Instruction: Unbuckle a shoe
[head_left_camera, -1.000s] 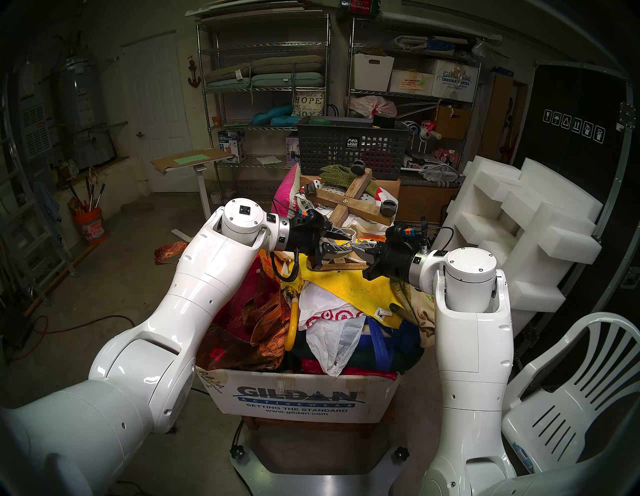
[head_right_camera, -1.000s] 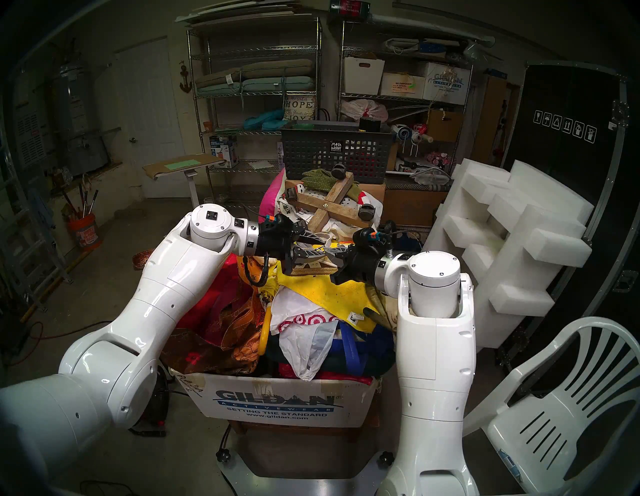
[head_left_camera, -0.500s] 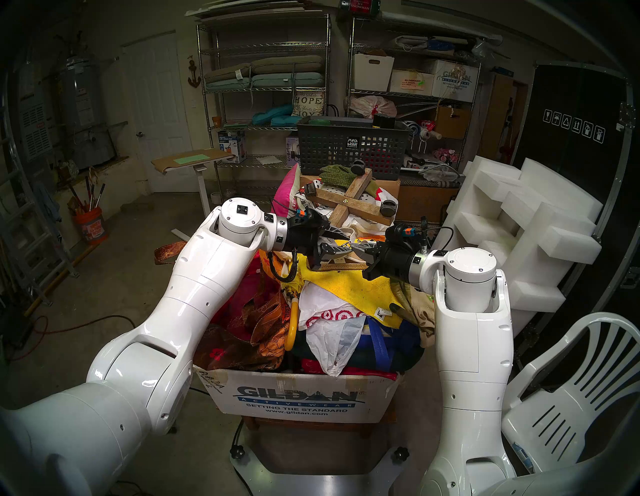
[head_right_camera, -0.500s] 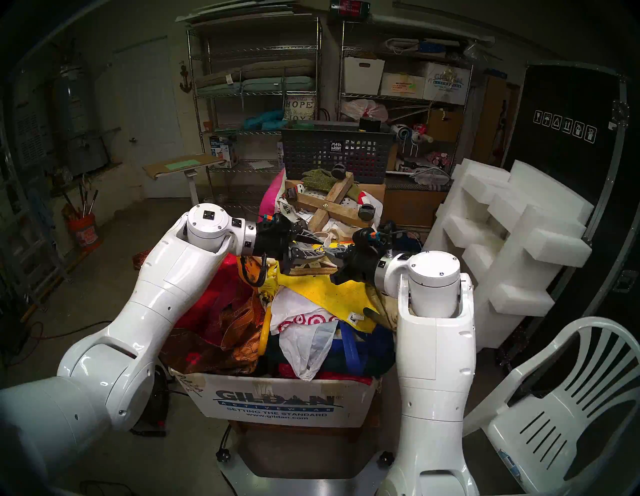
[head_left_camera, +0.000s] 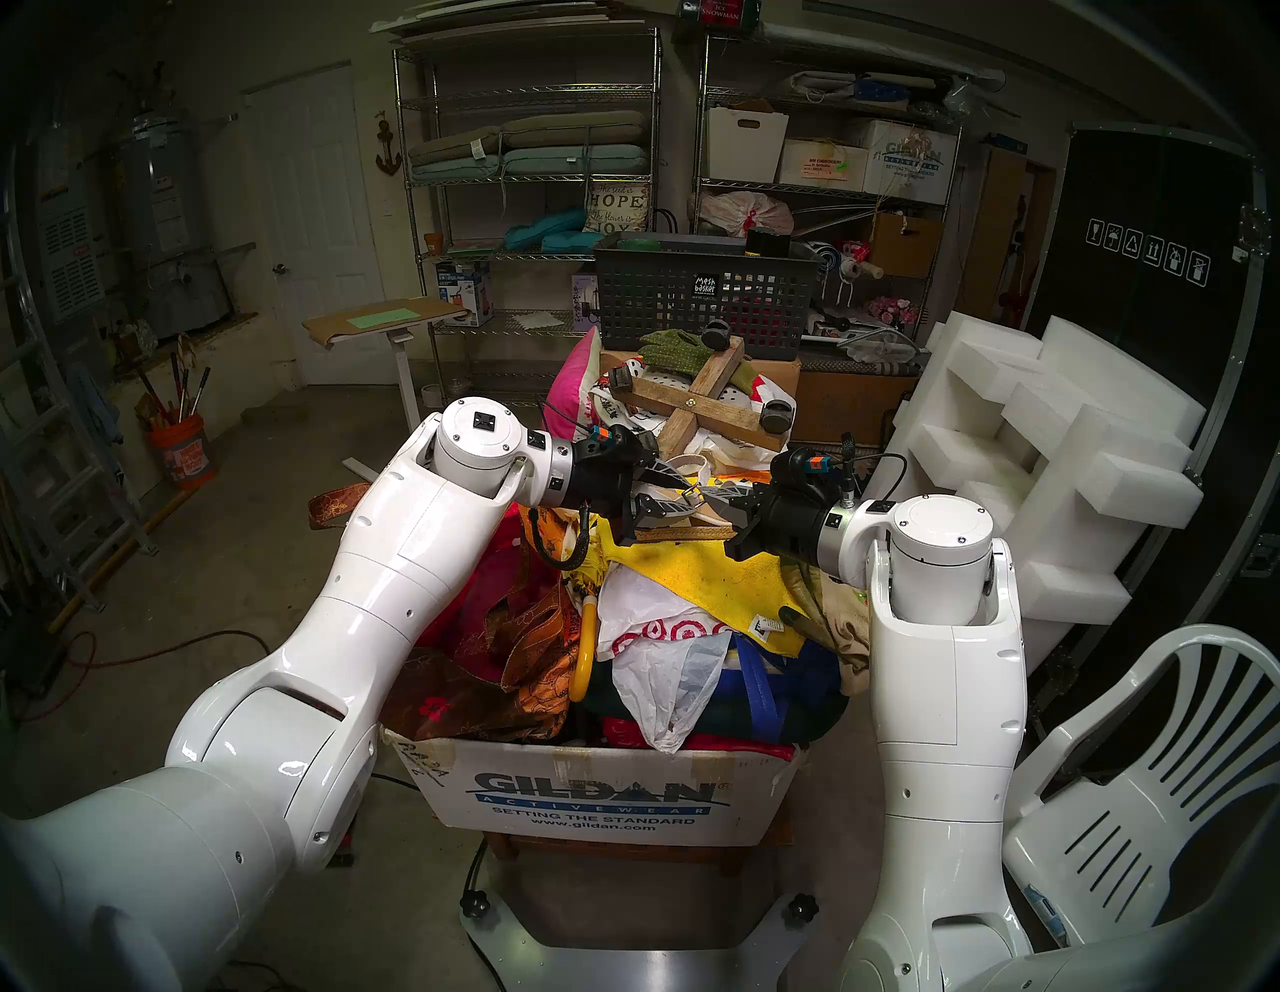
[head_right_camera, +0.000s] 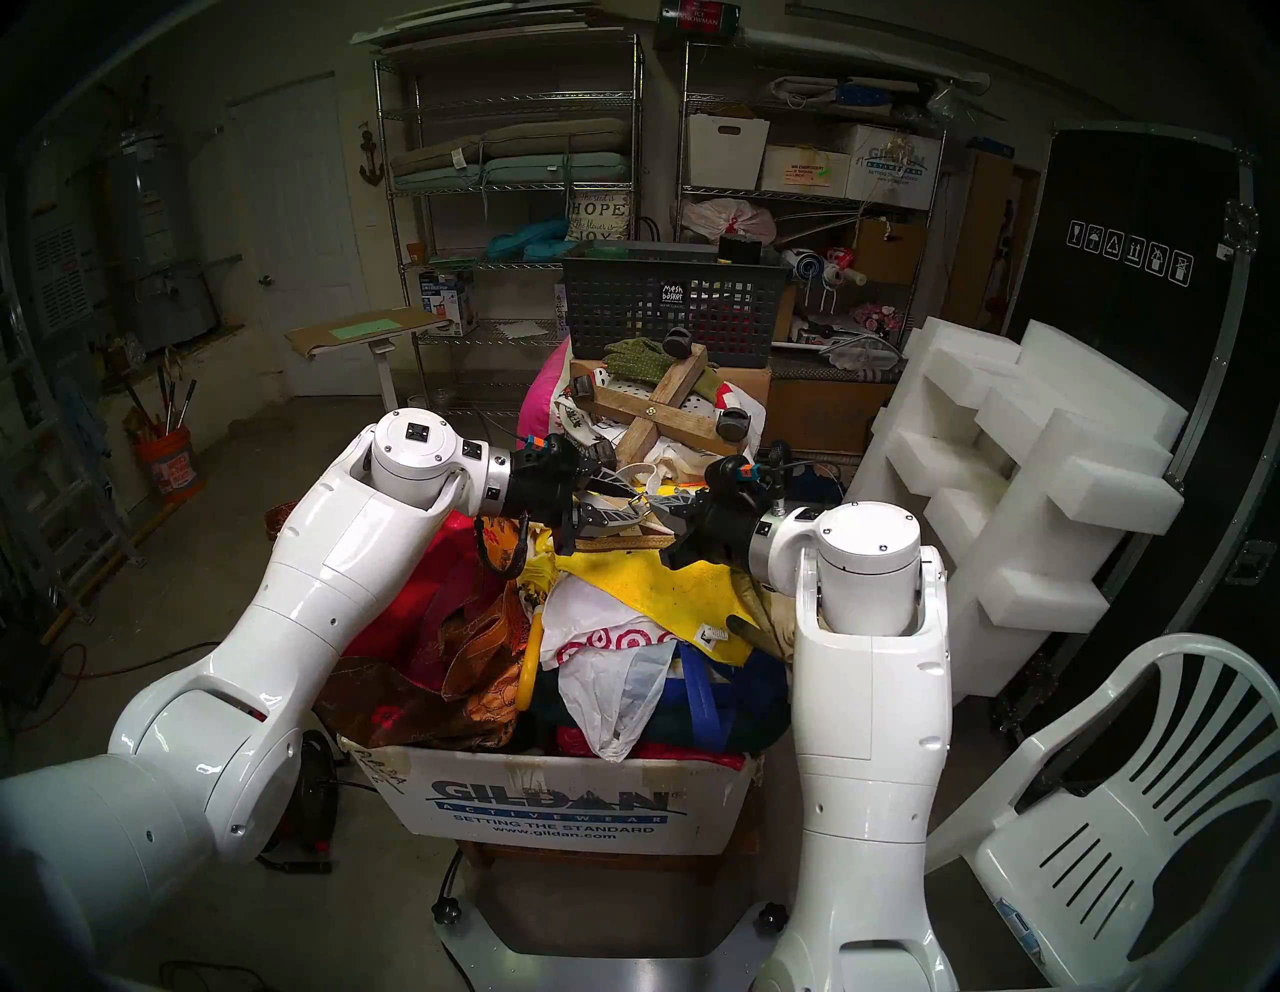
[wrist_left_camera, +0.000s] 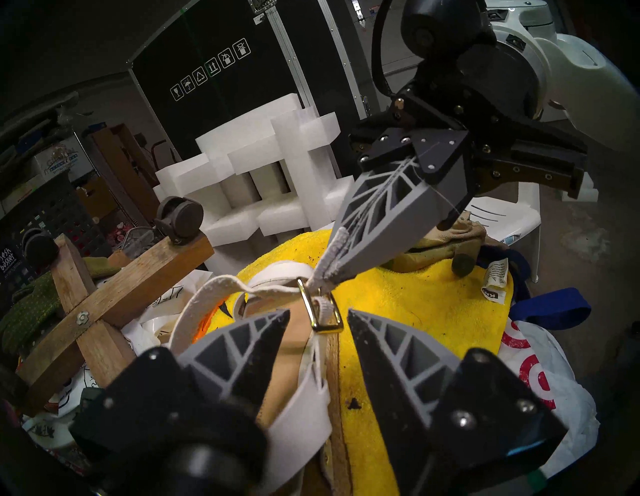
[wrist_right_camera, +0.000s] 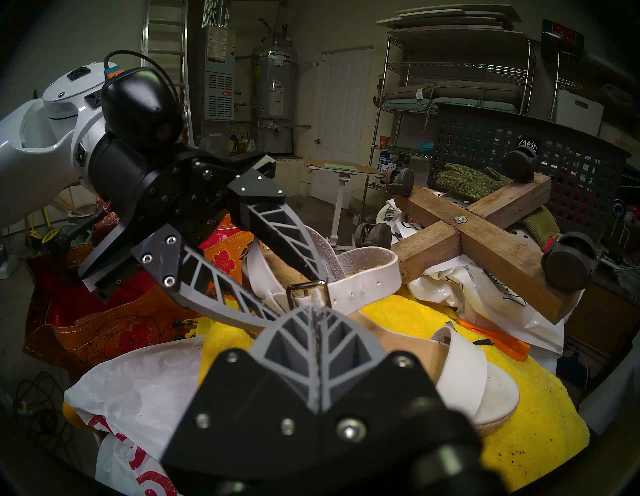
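1. A cardboard box (head_left_camera: 596, 796) overflows with bags and cloth, a yellow towel (wrist_left_camera: 433, 311) spread on top.
2. The sandal (wrist_right_camera: 460, 374) lies on the towel between the two arms.
3. The left gripper (wrist_left_camera: 317, 332) hangs spread, its fingers (wrist_left_camera: 266, 343) flanking the buckle without holding it.
4. The right gripper (wrist_left_camera: 329, 275) is pressed together, pinching the strap end (wrist_left_camera: 332, 253) just beside the buckle.
5. The small metal buckle (wrist_left_camera: 320, 311) sits between both grippers.
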